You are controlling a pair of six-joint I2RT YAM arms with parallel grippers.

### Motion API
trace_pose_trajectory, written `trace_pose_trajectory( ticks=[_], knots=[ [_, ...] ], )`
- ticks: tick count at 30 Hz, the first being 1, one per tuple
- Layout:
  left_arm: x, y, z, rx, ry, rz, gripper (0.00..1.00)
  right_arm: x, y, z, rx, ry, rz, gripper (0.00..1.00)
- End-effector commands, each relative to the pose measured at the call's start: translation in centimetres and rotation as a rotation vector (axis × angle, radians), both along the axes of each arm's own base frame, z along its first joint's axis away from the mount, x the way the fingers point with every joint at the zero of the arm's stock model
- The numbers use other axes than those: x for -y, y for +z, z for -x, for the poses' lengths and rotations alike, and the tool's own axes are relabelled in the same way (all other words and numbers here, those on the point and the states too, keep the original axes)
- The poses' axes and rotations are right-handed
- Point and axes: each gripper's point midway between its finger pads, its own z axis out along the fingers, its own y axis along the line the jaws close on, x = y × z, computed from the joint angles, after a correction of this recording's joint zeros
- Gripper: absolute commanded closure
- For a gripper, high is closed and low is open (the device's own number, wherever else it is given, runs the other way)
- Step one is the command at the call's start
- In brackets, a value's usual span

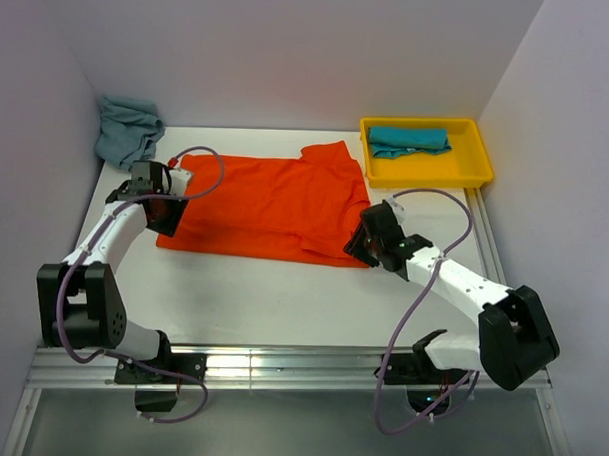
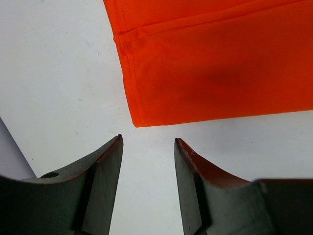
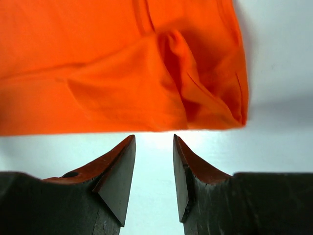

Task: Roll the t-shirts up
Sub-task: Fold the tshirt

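While the orange t-shirt (image 1: 265, 207) lies flat just left of the yellow tray (image 1: 431, 176), the right gripper (image 3: 154, 138), at the corner nearer the tray, and the left gripper (image 2: 148, 140), at the farther corner, hover parted and empty. Biting the bunched fold unevenly could skew the roll.

You have a white table (image 1: 282, 297) with three things resting on it. The orange-red t-shirt (image 1: 265, 207) lies spread flat across the middle, its long side running left to right, with the cloth bunched and folded over at its right end. The grey-blue t-shirt (image 1: 128, 130) is crumpled in a heap at the far left corner, and a yellow tray (image 1: 426, 176) sits at the far right corner, just beside the orange shirt's far sleeve.
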Motion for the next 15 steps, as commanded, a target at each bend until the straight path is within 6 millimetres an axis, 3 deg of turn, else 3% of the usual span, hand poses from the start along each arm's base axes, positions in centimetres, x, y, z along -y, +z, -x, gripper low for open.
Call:
trace_pose_trajectory(
  ticks=[1, 15],
  knots=[
    [0.8, 1.7, 0.0, 0.048, -0.014, 0.033, 0.48, -0.2, -0.3, 0.8, 0.012, -0.02, -0.033, 0.56],
    [0.8, 2.2, 0.1, 0.051, -0.016, 0.032, 0.48, -0.9, -2.6, -0.3, -0.034, -0.027, -0.008, 0.54]
  ],
)
